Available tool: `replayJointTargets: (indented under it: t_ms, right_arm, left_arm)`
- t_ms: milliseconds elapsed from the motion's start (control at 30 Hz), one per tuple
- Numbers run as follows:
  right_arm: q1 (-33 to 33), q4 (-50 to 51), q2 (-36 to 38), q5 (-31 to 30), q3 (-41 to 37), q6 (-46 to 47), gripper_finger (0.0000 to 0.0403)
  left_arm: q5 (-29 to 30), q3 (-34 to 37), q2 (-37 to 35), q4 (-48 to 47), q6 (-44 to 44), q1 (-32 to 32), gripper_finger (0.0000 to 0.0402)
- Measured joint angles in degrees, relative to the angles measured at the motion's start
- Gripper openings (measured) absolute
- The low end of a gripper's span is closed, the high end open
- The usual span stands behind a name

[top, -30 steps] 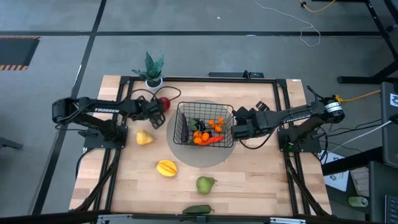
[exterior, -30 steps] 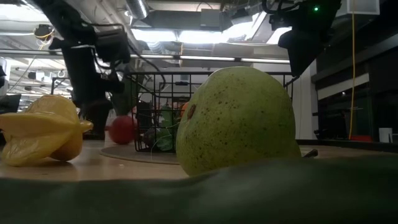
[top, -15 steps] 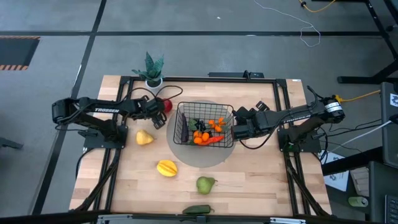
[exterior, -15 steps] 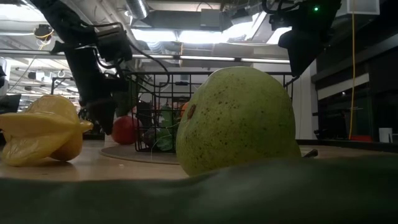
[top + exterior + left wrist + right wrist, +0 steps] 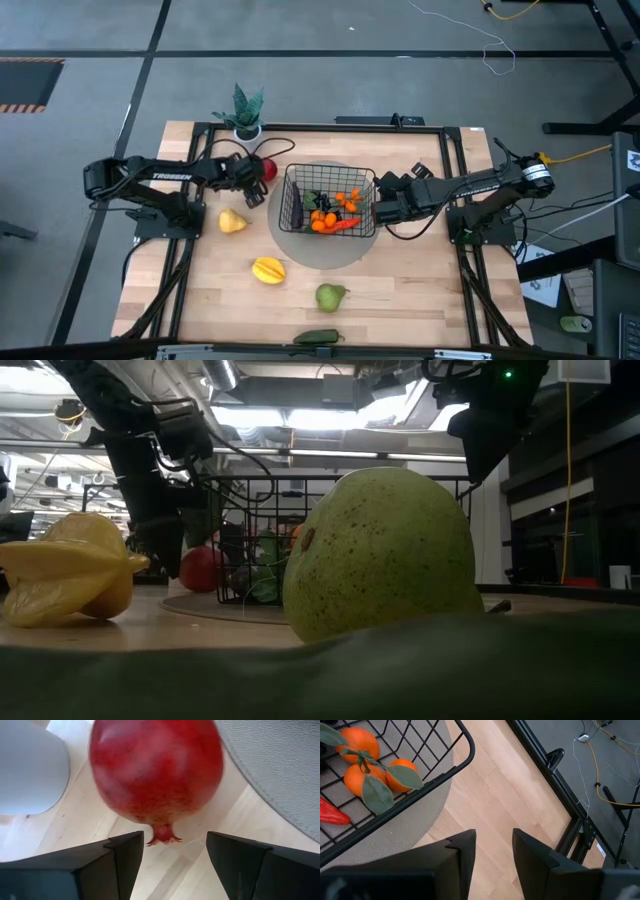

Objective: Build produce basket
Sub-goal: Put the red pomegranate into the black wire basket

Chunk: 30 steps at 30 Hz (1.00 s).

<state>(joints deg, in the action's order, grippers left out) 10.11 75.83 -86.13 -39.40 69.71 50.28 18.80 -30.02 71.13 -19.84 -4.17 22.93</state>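
Meanwhile, at the table's left, the left gripper (image 5: 256, 184) has crept a little nearer the round red pomegranate-like fruit (image 5: 264, 168) over the past second; in the low view it now hangs lower, close against that fruit (image 5: 203, 568). Its fingers (image 5: 105, 865) are partly open with nothing between them, and the wrist view shows the fruit (image 5: 156, 767) just ahead of the tips, its small crown pointing at the gap, so the pick is lined up but the closing is not yet made. The fruit sits on the wood between the white pot of the green potted plant (image 5: 246, 115) and the grey round mat (image 5: 325, 255), just outside the basket's left wall.

Further along, a yellow pear-like fruit (image 5: 232, 221), a yellow star-shaped fruit (image 5: 268, 270), a green speckled pear (image 5: 331, 296) and a dark green vegetable (image 5: 318, 337) lie loose on the table, so much of the job appears to remain.

In the middle, the black wire-mesh basket (image 5: 296, 200) stands on the mat, holding oranges (image 5: 351, 200), a red chili pepper (image 5: 333, 226) and some dark pieces.

On the right, nothing has shifted: the right gripper (image 5: 377, 210) waits just beside the basket's right wall, fingers (image 5: 462, 852) partly apart and empty.
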Motion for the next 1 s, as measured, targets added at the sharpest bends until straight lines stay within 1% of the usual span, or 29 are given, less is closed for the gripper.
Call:
replayJointTargets:
  t_ms: [100, 267, 333, 400, 533, 700, 833, 1000]
  right_arm:
    - [0.0, 0.0, 0.0, 0.0, 0.0, 0.0, 0.0121]
    - [0.0, 0.0, 0.0, 0.0, 0.0, -0.2, 0.0121]
    - [0.0, 0.0, 0.0, 0.0, 0.0, -0.7, 0.0121]
    - [0.0, 0.0, 0.0, 0.0, 0.0, -1.0, 0.0121]
    - [0.0, 0.0, 0.0, 0.2, 0.0, -1.0, 0.0121]
    - [0.0, 0.0, 0.0, 0.5, 0.0, -1.0, 0.0121]
    - [0.0, 0.0, 0.0, 0.5, 0.0, -1.0, 0.0121]
    - [0.0, -0.2, 0.0, 0.5, 0.0, -1.0, 0.0121]
  left_arm:
    - [0.0, 0.0, 0.0, 0.0, -0.1, 1.1, 0.0205]
    - [-6.9, 0.0, 0.0, 0.7, 1.0, 2.7, 0.0205]
    - [-7.5, 0.0, 0.0, 1.1, 1.6, 2.7, 0.0205]
    - [-7.2, 0.0, 0.0, 1.4, 1.8, 2.7, 0.0205]
    - [-3.8, 0.0, 0.0, 1.4, 0.3, 2.7, 0.0205]
    - [-3.3, 0.0, 0.0, 1.4, -2.9, 2.7, 0.0205]
    - [-2.8, 0.0, 0.0, 1.4, -0.4, 2.7, 0.0205]
    - [-0.6, 0.0, 0.0, 2.9, 1.3, 3.0, 0.0205]
